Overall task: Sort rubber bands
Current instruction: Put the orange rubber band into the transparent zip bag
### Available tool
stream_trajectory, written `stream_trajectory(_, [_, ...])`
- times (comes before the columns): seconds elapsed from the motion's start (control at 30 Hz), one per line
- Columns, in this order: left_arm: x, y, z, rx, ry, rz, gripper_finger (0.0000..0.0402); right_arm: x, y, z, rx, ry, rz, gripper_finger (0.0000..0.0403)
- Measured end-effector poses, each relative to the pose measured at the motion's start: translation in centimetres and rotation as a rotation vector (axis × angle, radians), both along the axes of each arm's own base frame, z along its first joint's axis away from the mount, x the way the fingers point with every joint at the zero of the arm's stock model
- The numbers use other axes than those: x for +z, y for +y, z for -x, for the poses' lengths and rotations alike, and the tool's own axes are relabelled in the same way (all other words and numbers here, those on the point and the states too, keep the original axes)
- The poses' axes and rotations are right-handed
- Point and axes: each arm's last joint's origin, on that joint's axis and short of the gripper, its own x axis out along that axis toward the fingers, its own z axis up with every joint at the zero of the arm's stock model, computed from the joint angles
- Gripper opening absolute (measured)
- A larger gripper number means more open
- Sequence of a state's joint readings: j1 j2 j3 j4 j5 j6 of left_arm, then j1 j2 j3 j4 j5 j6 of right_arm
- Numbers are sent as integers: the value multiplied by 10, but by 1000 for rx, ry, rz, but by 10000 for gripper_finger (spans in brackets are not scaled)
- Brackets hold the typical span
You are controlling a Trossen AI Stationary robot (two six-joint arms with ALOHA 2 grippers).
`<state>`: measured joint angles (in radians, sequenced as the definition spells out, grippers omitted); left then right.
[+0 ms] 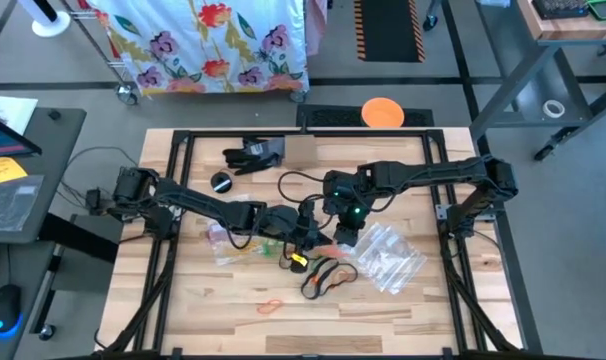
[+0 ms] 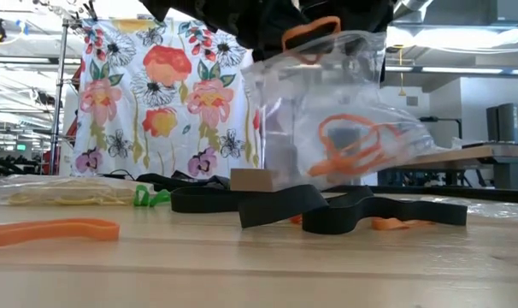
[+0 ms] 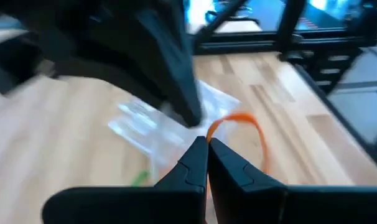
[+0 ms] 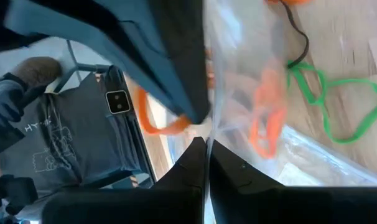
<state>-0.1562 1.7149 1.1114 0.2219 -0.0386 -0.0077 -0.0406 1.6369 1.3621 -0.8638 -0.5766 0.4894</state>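
on the left of the wooden table (image 1: 403,310), a flat clear bag (image 2: 54,190) with pale yellow bands inside, lying on the boards; just beside it, green rubber bands (image 2: 152,197), loose on the wood; nearer the front edge, a lone orange band (image 1: 271,303), apart from everything else; reaching in from the left, the left gripper (image 3: 207,144), fingers (image 3: 191,163) clenched tight on an orange rubber band (image 3: 247,119), the loop raised above the table; seen from table height, that orange loop at the mouth of a lifted clear bag (image 2: 344,111); inside that bag, more orange bands (image 2: 349,145) bunched together; at the centre, black bands (image 1: 323,278) in a loose heap on the boards below the two grippers, with bits of orange among them; from the right, the right gripper (image 4: 206,144), fingers (image 4: 191,163) pinched shut on the edge of the lifted clear bag, holding it off the table; to the right of that, another crumpled clear bag (image 1: 388,255) lying on the wood; cannot tell whether the orange loop is already inside the bag's mouth or only at it.
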Motion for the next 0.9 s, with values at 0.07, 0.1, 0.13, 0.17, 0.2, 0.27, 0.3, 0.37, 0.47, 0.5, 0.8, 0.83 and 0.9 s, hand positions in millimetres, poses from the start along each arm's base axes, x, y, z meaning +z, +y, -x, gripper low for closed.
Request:
stream_trajectory(0.07, [-1, -1, 1, -34, 21, 32, 0, 0, 0, 0, 0, -1, 0, 5])
stream_trajectory(0.1, [-2, -2, 1, -43, 36, 49, 0, 0, 0, 0, 0, -3, 0, 5])
stream_trajectory(0.13, [-3, -1, 2, -38, 53, 62, 0, 0, 0, -1, 0, -8, 0, 5])
stream_trajectory(0.17, [-4, 0, 2, -29, 66, 74, 0, 1, 0, -1, 0, -13, 0, 5])
stream_trajectory(0.2, [-4, 2, 2, -19, 70, 85, 0, 1, 0, -2, -1, -17, 0, 5])
stream_trajectory(0.27, [-4, 5, 1, 0, 70, 102, 0, 1, 0, -3, -1, -33, 0, 5])
stream_trajectory(0.3, [-4, 7, 0, 8, 69, 109, 0, 2, 2, -3, 3, -38, 1, 5])
stream_trajectory(0.37, [-4, 10, 0, 22, 72, 123, 0, 2, 5, -3, 11, -40, 4, 5])
stream_trajectory(0.47, [-4, 13, 0, 43, 83, 149, 0, 2, 12, -3, 32, -41, 2, 5])
stream_trajectory(0.5, [-4, 14, 0, 49, 85, 154, 0, 2, 13, -3, 37, -41, 2, 5])
stream_trajectory(0.8, [-4, 11, 0, 38, 74, 143, 7, 2, 13, -3, 32, -37, -4, 5])
stream_trajectory(0.83, [-4, 9, 0, 27, 72, 127, 14, 2, 13, -3, 31, -37, -4, 5])
stream_trajectory(0.9, [-3, 6, 1, 9, 68, 108, 31, 2, 12, -3, 31, -38, -3, 5])
